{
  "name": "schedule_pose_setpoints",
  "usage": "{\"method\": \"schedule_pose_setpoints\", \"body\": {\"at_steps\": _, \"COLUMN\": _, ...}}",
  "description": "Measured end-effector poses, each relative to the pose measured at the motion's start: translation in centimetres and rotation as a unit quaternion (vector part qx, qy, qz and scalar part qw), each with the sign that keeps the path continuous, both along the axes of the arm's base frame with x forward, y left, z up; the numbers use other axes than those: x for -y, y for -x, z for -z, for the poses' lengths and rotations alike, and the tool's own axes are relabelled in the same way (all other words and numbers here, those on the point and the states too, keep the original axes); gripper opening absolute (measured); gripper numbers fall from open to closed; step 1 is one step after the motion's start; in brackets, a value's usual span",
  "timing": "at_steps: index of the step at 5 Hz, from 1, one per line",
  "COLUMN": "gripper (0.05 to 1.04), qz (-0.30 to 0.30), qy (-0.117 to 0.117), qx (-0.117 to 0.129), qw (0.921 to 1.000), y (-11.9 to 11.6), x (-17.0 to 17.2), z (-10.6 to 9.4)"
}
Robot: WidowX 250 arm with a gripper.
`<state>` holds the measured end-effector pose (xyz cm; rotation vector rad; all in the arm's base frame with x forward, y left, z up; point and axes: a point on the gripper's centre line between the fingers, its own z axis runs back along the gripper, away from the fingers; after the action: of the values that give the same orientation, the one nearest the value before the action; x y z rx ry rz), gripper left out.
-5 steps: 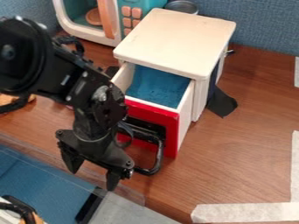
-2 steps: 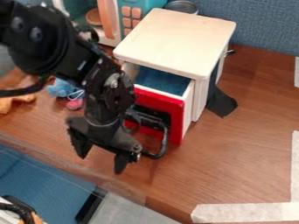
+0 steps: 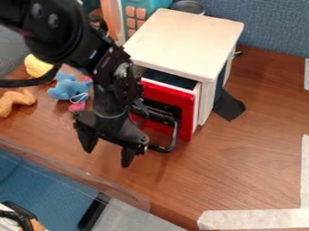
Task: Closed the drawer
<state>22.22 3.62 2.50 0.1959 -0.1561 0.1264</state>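
The black gripper (image 3: 107,153) hangs in front of the drawer's left side, its two fingers spread open and pointing down with nothing between them. Its right side is against or very near the black drawer handle (image 3: 171,140); contact cannot be made out exactly. The red-fronted drawer (image 3: 188,113) sticks out a little from the white cabinet (image 3: 184,40), with a narrow dark gap showing at its top. The arm covers the left part of the drawer front.
A blue plush toy (image 3: 69,88), an orange one (image 3: 15,101) and a yellow one (image 3: 37,66) lie at the left. Behind the cabinet stand a teal toy microwave (image 3: 145,5) and a metal pot (image 3: 188,6). White tape (image 3: 259,219) marks the table at lower right.
The drawer has slid back into the cabinet, from well out to slightly out. My gripper has moved level toward the cabinet along with it, staying open.
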Motion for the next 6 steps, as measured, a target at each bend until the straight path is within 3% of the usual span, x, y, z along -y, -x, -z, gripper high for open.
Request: {"method": "schedule_pose_setpoints", "body": {"at_steps": 6, "gripper": 0.997, "qz": -0.028, "qy": 0.014, "qx": 0.003, "qw": 0.9995, "y": -3.2, "x": -0.2, "z": 0.6}}
